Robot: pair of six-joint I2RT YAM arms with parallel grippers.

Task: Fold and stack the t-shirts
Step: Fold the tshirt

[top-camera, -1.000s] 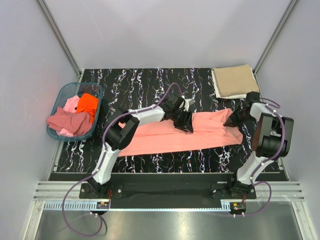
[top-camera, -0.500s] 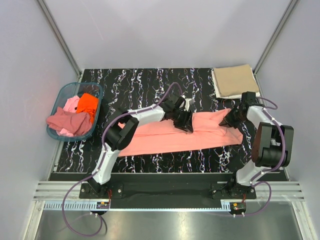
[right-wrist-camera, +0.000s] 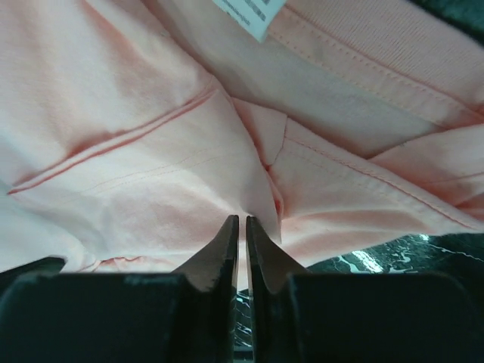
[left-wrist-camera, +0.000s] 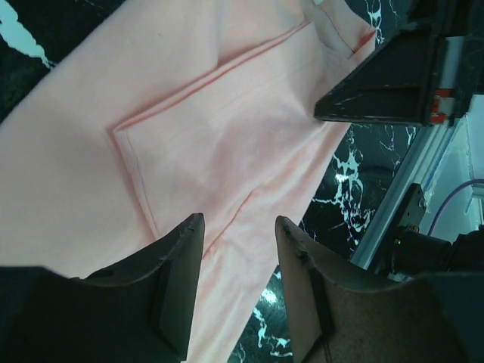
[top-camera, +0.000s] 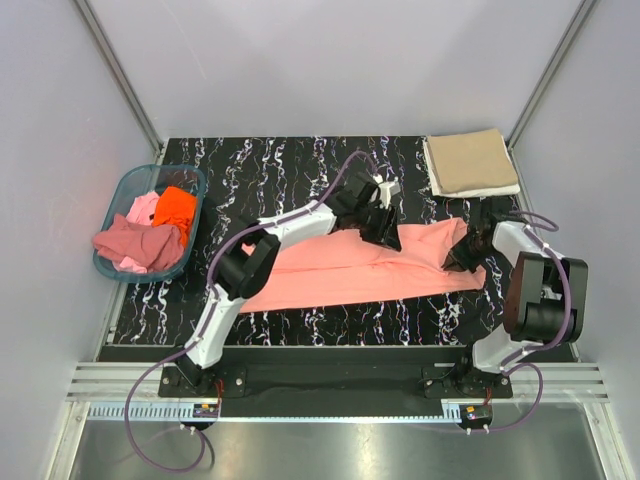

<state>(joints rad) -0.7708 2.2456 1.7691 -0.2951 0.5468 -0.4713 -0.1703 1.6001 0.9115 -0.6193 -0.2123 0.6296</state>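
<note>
Over the last second the left tool [top-camera: 383, 222] had lifted off the middle of the salmon-pink t-shirt [top-camera: 330, 275] and swung toward its far edge. Its fingers stood about half apart with nothing between them, hovering over a flat hemmed panel. The right tool [top-camera: 462, 252] had slid slightly nearer along the shirt's right end. Its jaws were almost closed, leaving only a slit, with the tips at a pucker of cloth near the neck label. Whether any fabric was nipped could not be told.

The shirt lay as a long band across the worktop [top-camera: 290, 165], so the lengthwise folds looked done and the crosswise fold was probably next. The folded tan t-shirt [top-camera: 470, 162] waited at the far right corner, and more tees sat in the teal basket [top-camera: 118, 190].
</note>
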